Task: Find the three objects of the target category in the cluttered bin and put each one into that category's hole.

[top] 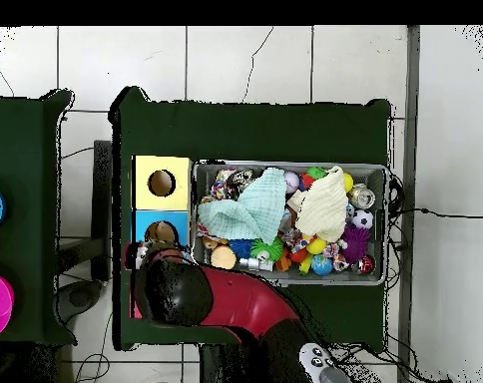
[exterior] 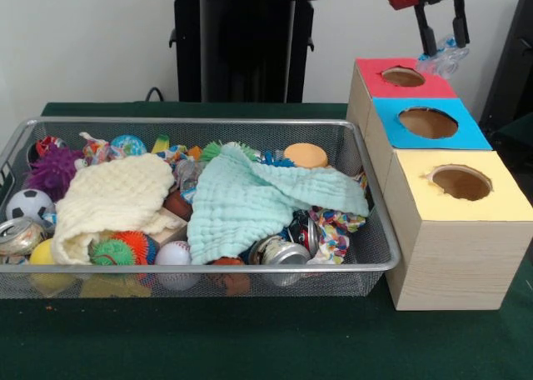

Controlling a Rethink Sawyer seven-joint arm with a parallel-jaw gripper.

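Observation:
The wire-mesh bin (exterior: 208, 122) lies at left, full of clutter; it also shows in the overhead view (top: 285, 165). Beside it stand three boxes with holes: red-topped (exterior: 379, 70), blue-topped (exterior: 391, 122) and yellow-topped (exterior: 416, 176). My gripper (exterior: 445, 48) hangs just above the red box, by the far right edge of its hole, half open, with a clear crumpled plastic thing (exterior: 441, 62) at its fingertips. In the overhead view my arm (top: 201, 294) hides the gripper and the red box; the yellow box (top: 146, 170) and blue box (top: 144, 221) show.
In the bin lie a cream cloth (exterior: 108, 201), a mint cloth (exterior: 250, 201), a soccer ball (exterior: 29, 205), a purple fuzzy ball (exterior: 52, 170), crushed cans (exterior: 283, 251), a white ball (exterior: 175, 255) and an orange disc (exterior: 306, 155). The pedestal (exterior: 246, 42) stands behind.

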